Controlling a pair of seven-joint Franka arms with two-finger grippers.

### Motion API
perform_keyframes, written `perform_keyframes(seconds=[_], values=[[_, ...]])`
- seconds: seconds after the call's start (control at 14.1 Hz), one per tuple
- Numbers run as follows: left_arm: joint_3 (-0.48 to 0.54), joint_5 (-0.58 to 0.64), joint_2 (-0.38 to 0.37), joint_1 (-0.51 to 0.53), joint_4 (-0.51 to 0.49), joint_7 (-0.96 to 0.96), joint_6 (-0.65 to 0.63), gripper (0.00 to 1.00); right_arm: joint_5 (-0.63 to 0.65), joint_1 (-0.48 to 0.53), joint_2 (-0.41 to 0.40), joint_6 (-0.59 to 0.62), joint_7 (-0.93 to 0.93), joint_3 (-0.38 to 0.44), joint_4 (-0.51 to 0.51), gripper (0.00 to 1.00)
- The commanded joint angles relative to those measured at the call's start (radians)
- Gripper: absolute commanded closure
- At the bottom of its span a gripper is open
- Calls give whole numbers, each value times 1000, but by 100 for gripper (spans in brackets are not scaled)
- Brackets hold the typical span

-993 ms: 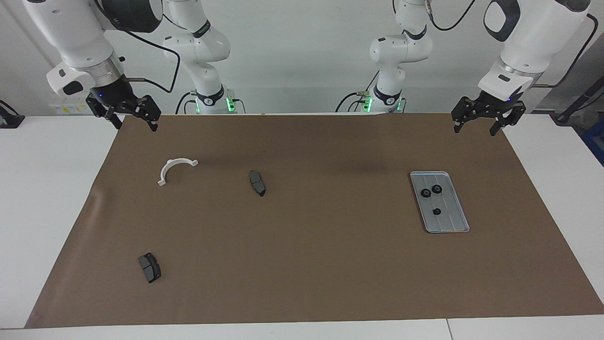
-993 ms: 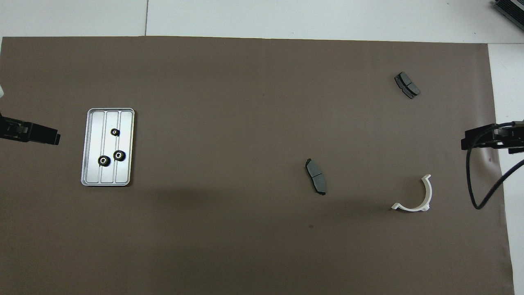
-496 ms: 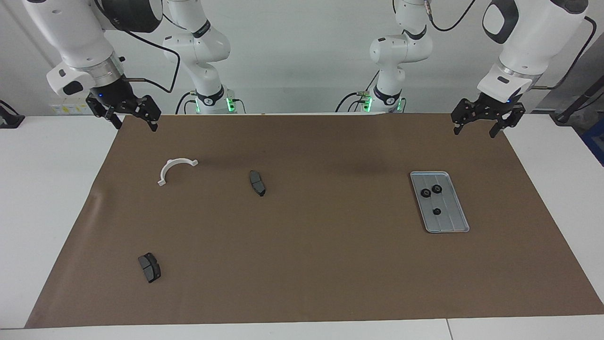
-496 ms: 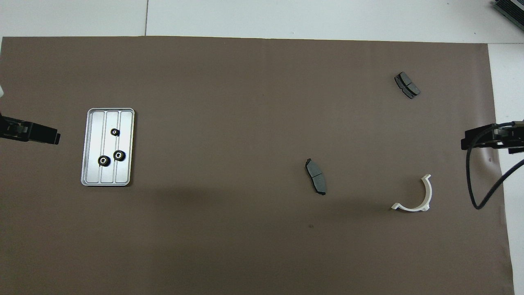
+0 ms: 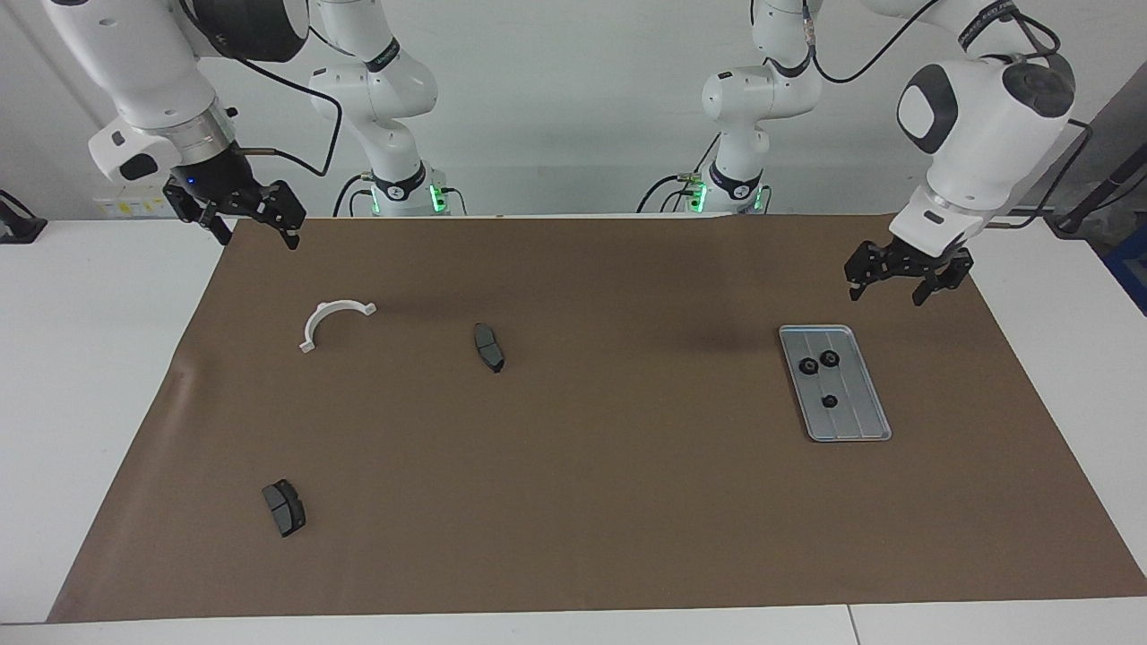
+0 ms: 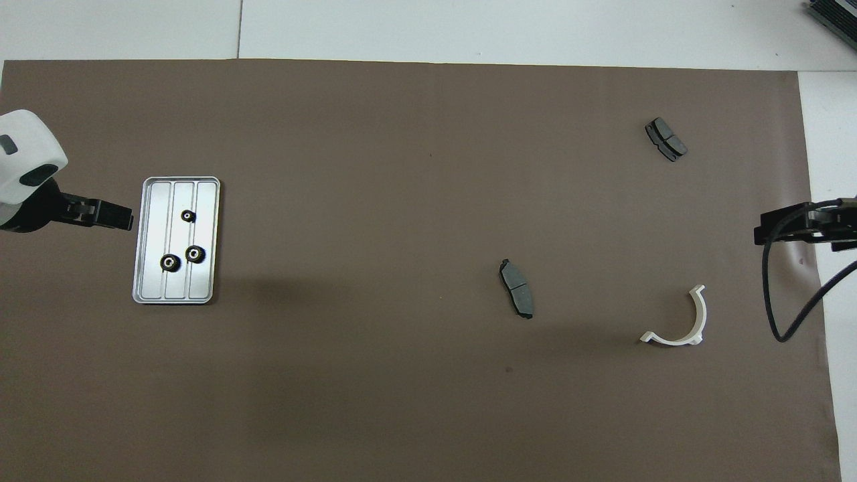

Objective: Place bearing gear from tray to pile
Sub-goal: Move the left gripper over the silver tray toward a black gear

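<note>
The silver grooved tray (image 5: 856, 421) (image 6: 152, 234) lies on the brown mat toward the left arm's end of the table. Three small black bearing gears sit in it: two side by side (image 5: 807, 365) (image 5: 830, 359) and one alone (image 5: 830, 401) (image 6: 188, 215). My left gripper (image 5: 885, 294) (image 6: 124, 219) hangs open and empty over the mat just beside the tray. The pile is a scatter: a white half-ring bracket (image 5: 323, 313) (image 6: 703, 318) and two dark brake pads (image 5: 488, 348) (image 5: 284, 508). My right gripper (image 5: 257, 238) (image 6: 763, 234) waits open above the mat's edge at its own end.
The brown mat (image 5: 609, 466) covers most of the white table. A black cable (image 6: 776, 314) hangs from the right arm near the bracket. Both arm bases (image 5: 399, 193) (image 5: 730, 193) stand at the robots' edge of the table.
My left arm has come down and swung in toward the tray, its gripper still open. The right arm and all parts have stayed where they were.
</note>
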State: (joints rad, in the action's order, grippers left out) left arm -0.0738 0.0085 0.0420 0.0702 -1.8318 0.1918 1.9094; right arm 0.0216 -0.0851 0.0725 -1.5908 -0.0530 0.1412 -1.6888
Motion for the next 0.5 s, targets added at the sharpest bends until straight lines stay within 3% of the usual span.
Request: perform_keyframes(seconds=[0.0,0.43], values=[[0,-18,86,6,12,-8,92,0,-22,-5,27,-21,-2,9,-32,0],[0,-25,212,8,34,-9,215,0,-20,-7,27,-21,-2,9,-32,0]])
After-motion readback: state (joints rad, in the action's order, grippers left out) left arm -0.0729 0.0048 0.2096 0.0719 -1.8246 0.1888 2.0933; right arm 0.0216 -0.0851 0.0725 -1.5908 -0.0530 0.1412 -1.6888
